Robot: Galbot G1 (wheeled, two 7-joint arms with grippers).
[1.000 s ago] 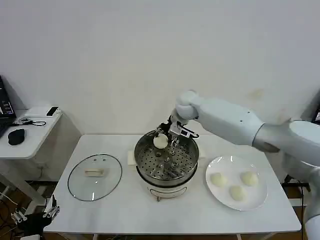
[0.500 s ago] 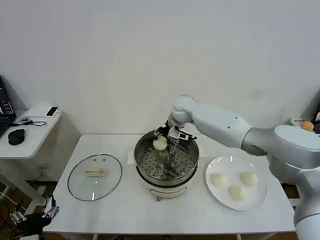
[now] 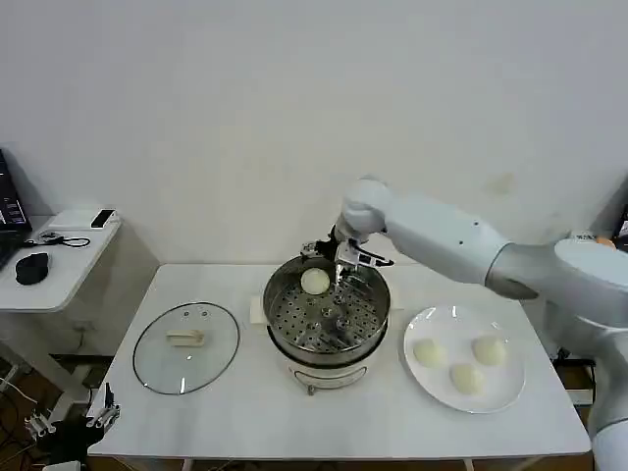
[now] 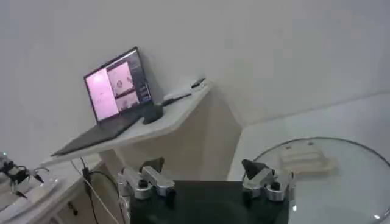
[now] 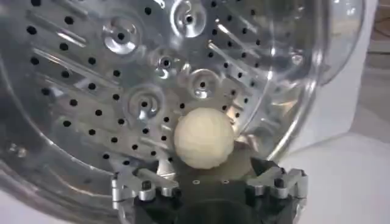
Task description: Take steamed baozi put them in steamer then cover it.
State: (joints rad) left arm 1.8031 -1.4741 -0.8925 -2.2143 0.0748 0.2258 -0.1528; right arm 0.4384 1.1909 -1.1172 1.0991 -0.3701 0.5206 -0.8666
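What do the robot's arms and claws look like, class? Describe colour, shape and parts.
The right arm is smooth white casing with a grey section and a rounded joint. Its right claw is dark with silver metal parts. In the wrist views, each claw has a black body and silver bolted finger mounts, as on the left claw.

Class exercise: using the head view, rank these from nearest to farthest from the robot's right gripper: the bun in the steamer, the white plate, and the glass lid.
Measured from the right gripper, above the steamer's far rim:
1. Bun in the steamer, just beside the gripper, at the back of the basket.
2. White plate, on the robot's right, holding three buns.
3. Glass lid, flat on the table on the robot's left.
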